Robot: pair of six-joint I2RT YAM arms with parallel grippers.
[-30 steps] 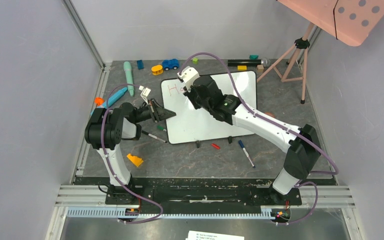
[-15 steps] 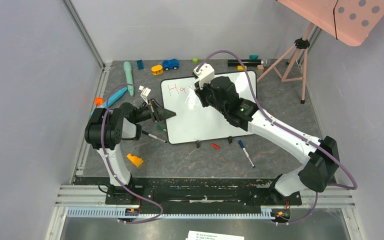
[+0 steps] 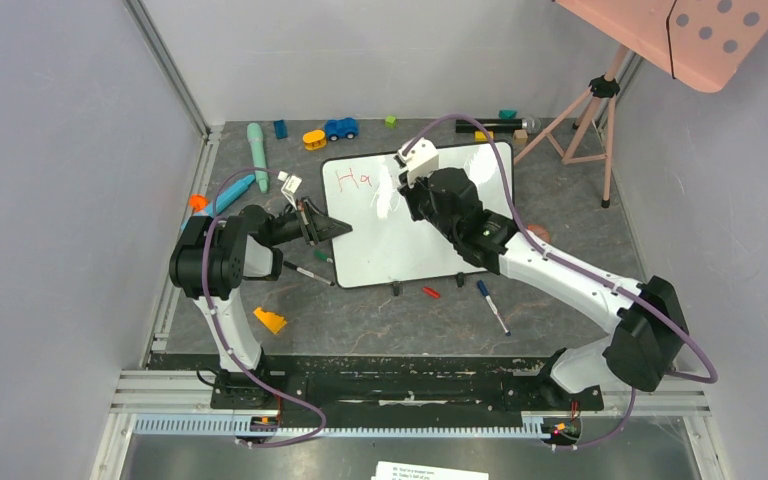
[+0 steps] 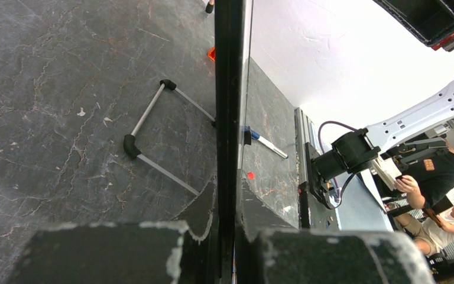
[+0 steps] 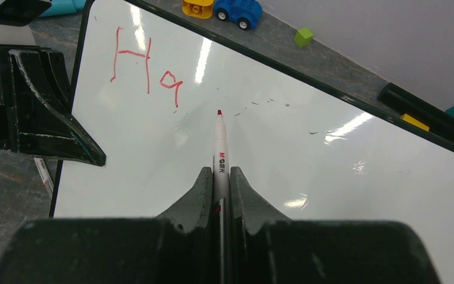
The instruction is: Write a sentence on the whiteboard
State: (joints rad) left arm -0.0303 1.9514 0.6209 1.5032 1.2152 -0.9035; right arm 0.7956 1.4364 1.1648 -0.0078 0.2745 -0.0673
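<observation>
The whiteboard (image 3: 380,250) stands on its legs on the dark table, and the wrist views show its white face (image 5: 331,177) and its black rim edge-on (image 4: 229,89). Of the sentence, only the red letters "Ha" (image 3: 353,180) (image 5: 145,68) stand at the board's top left. My right gripper (image 3: 400,190) (image 5: 218,171) is shut on a white red-tipped marker (image 5: 219,148). The marker's tip sits just right of the "a", at or just above the board. My left gripper (image 3: 335,228) (image 4: 229,195) is shut on the whiteboard's left edge.
A black marker (image 3: 308,272) lies left of the board. A red cap (image 3: 431,292) and a blue marker (image 3: 492,305) lie in front of it. A toy car (image 3: 340,128), blocks and a green tube (image 3: 257,155) sit behind it. A pink tripod (image 3: 585,115) stands at the back right.
My right arm has moved right along the board's top with the marker. The "a" now shows after the "H". The left arm has not moved.
</observation>
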